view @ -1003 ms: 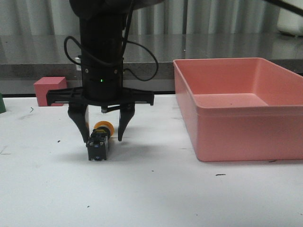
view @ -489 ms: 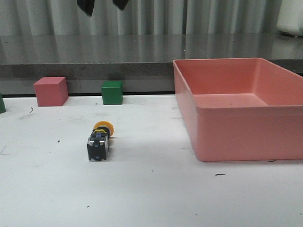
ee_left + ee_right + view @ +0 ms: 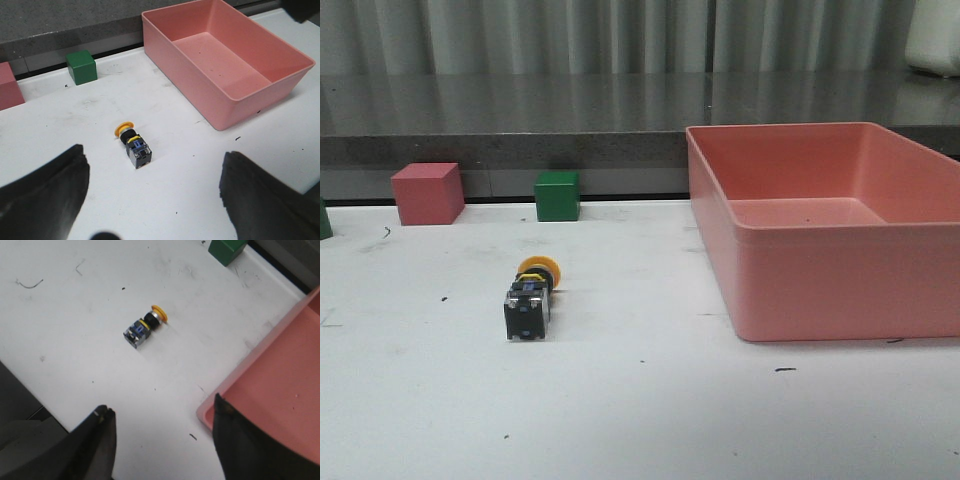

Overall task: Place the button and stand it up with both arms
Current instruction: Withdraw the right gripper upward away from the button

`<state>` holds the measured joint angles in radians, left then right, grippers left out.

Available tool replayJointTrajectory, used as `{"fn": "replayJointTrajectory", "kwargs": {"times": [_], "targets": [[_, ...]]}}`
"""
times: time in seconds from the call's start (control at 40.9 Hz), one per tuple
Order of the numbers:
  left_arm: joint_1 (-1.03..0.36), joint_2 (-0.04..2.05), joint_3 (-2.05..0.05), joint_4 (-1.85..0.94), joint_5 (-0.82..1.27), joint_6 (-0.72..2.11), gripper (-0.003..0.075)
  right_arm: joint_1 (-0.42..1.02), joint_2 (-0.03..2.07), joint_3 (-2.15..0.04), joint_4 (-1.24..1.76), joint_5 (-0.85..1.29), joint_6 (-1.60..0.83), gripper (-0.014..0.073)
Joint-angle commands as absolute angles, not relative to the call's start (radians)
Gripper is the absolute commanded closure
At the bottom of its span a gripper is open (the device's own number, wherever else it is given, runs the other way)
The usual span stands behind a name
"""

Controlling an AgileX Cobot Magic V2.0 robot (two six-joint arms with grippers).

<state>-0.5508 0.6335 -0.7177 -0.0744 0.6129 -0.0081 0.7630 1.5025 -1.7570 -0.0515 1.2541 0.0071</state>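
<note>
The button lies on its side on the white table, yellow cap toward the back, black block base toward the front. It also shows in the left wrist view and in the right wrist view. My left gripper is open and empty, high above the table, well clear of the button. My right gripper is open and empty, also high above the table, near the pink bin's corner. Neither arm shows in the front view.
A large pink bin stands at the right. A pink cube and a green cube sit at the back edge. A dark green object is at the far left. A grey ledge runs behind the table.
One second ago a gripper stood open around the button lying on the table. It rose out of the front view. The button has stayed where it lay.
</note>
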Motion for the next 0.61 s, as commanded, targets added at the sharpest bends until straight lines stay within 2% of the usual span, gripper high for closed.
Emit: {"fn": "replayJointTrajectory", "kwargs": {"times": [0.0,0.587], "targets": [[-0.558,0.638,-0.753,-0.085,0.542,-0.011,0.0195,0.762,1.37,-1.672,-0.062,1.177,-0.007,0.0144],[-0.558,0.638,-0.753,-0.085,0.542,-0.011,0.0195,0.762,0.826,-1.037,-0.062,0.877,-0.007,0.0144]]}}
